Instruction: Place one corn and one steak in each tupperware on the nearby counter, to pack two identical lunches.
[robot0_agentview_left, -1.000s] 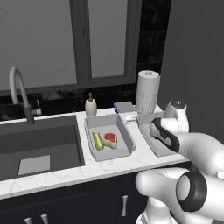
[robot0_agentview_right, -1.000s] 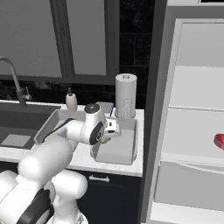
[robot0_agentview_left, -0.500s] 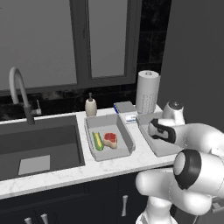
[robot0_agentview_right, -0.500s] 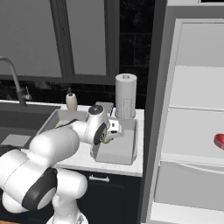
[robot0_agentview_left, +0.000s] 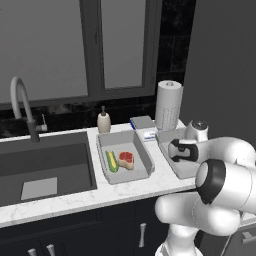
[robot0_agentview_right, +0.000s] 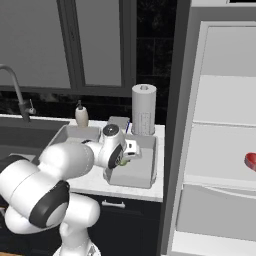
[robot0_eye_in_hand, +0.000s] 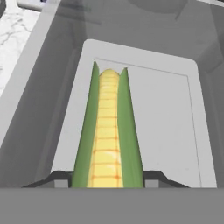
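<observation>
the yellow corn cob in green husk (robot0_eye_in_hand: 107, 131) sits clamped between the two dark fingers (robot0_eye_in_hand: 107, 179), which are closed narrowly on its near end. its long axis runs straight out from the fingers, along the length of the empty light-grey rectangular plastic tub (robot0_eye_in_hand: 175, 127) beneath it. the cob hangs over the left part of the tub's flat floor, and whether it touches that floor cannot be told. a release here would likely lay it lengthwise inside, parallel to the long walls.

in the left base view this right-hand tub (robot0_agentview_left: 186, 170) lies on the white marbled stone table (robot0_agentview_left: 75, 200), just beside a second, alike tub (robot0_agentview_left: 142, 155) that already holds a corn cob (robot0_agentview_left: 111, 161) and a red steak (robot0_agentview_left: 125, 159) side by side. the tubs look smooth and matte with sloping walls; the cob is ribbed with kernels, its husk glossy and tapering to points. a red piece, probably the other steak (robot0_agentview_right: 251, 161), lies well apart on a pale shelf at the right.
</observation>
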